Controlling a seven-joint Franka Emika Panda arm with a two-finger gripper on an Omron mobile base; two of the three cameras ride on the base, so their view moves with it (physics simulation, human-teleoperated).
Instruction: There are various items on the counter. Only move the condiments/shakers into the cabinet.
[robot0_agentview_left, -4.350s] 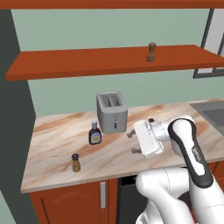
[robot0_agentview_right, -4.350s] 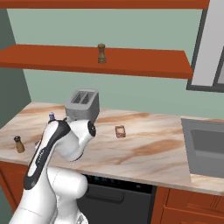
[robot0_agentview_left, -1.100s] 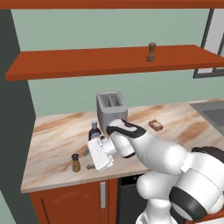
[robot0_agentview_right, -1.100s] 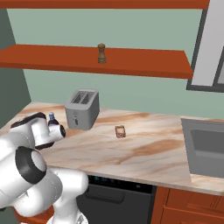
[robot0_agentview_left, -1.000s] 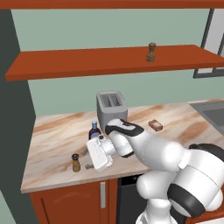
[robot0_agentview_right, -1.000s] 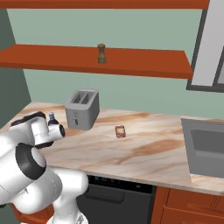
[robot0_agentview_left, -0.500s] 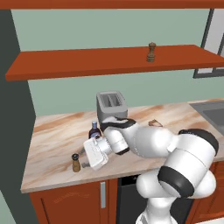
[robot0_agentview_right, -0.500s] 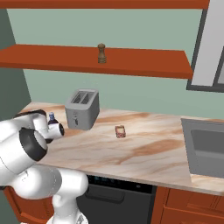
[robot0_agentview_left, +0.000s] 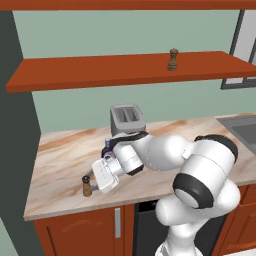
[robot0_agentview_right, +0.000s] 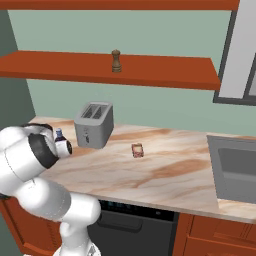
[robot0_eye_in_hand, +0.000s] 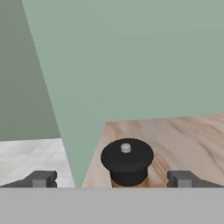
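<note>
The gripper (robot0_eye_in_hand: 111, 179) is spread wide and holds nothing; the light-wood shaker (robot0_eye_in_hand: 127, 162) stands on the counter (robot0_agentview_left: 65, 165) between its fingers, apparently untouched. The sauce bottle (robot0_agentview_left: 107, 148) stands behind the shaker, before the toaster (robot0_agentview_left: 127, 120).

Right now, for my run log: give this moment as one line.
tool: open, straddling shaker | shaker: upright on counter, ungrasped | mill: on shelf | sauce bottle: on counter
</note>
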